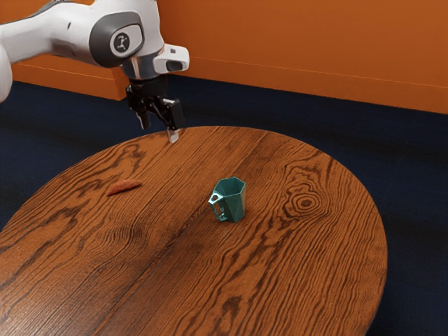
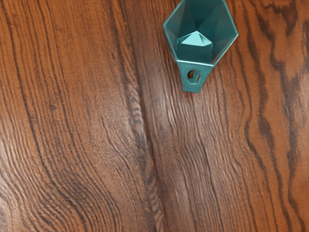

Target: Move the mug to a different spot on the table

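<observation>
A teal, faceted mug stands upright near the middle of the round wooden table, its handle turned toward the exterior view's lower left. From above, the mug shows its hollow inside and its pierced handle. My black gripper hangs in the air over the table's far edge, up and to the exterior view's left of the mug, well apart from it. Its fingers stand apart with nothing between them.
A small flat reddish-orange object lies on the table at the exterior view's left. Dark blue floor surrounds the table, and an orange wall runs along the back. Bare wood stretches around the mug.
</observation>
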Controlling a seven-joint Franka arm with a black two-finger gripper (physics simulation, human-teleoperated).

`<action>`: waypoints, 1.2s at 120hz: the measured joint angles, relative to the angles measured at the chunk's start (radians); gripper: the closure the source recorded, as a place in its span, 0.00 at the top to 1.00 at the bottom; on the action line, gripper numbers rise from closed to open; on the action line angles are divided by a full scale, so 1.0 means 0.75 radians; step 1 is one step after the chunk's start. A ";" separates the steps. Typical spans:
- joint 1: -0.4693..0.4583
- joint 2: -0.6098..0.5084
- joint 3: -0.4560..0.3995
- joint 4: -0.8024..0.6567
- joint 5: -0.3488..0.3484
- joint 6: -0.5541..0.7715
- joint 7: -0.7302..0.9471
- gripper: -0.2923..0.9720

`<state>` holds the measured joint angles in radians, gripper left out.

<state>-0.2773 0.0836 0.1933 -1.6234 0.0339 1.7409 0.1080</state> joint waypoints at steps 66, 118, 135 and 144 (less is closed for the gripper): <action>-0.032 0.032 -0.082 -0.514 -0.153 0.324 0.064 0.77; -0.019 0.316 -0.077 -0.322 -0.148 0.568 0.263 0.77; -0.017 0.369 -0.041 -0.285 -0.175 0.605 0.317 0.77; -0.011 0.398 -0.022 -0.251 -0.186 0.615 0.345 0.77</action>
<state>-0.2855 0.3824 0.1769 -1.8116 -0.1058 2.2018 0.3670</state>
